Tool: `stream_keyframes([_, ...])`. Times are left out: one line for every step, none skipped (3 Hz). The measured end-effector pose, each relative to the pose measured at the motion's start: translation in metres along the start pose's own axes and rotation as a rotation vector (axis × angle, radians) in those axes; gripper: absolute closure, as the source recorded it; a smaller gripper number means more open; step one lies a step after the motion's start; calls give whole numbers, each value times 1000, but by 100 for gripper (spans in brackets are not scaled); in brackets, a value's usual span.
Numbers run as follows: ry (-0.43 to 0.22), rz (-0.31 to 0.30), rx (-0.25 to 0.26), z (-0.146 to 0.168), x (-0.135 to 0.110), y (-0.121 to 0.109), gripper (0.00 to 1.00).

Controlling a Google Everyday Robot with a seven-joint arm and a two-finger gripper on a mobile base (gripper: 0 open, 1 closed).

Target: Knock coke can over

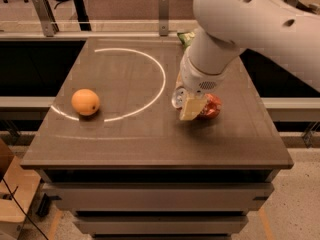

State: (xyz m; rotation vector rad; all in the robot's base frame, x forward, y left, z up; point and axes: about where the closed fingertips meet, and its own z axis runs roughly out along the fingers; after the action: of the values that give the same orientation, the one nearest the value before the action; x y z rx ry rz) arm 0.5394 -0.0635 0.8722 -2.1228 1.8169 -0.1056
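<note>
Can point(211, 107): red, tipped on its side right of table point(125, 134) centre, silver top facing left, gripper point(192, 108) pressed across its front, seemingly to lay it down; grip state cannot be told.

A single camera looks steeply down on the table point(150, 151) from above its near edge at 6 o'clock, facing 12 o'clock, far enough that the tabletop fills only about a third of the view. The gripper point(192, 105) sits toward 3 o'clock of centre, at the coke can point(212, 107).
</note>
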Motion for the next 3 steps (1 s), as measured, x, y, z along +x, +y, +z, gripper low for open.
stream_keyframes([1, -19, -26, 10, -8, 6, 35])
stream_keyframes([-28, -24, -63, 14, -18, 14, 12])
stream_keyframes([-26, -25, -60, 13, -17, 14, 0])
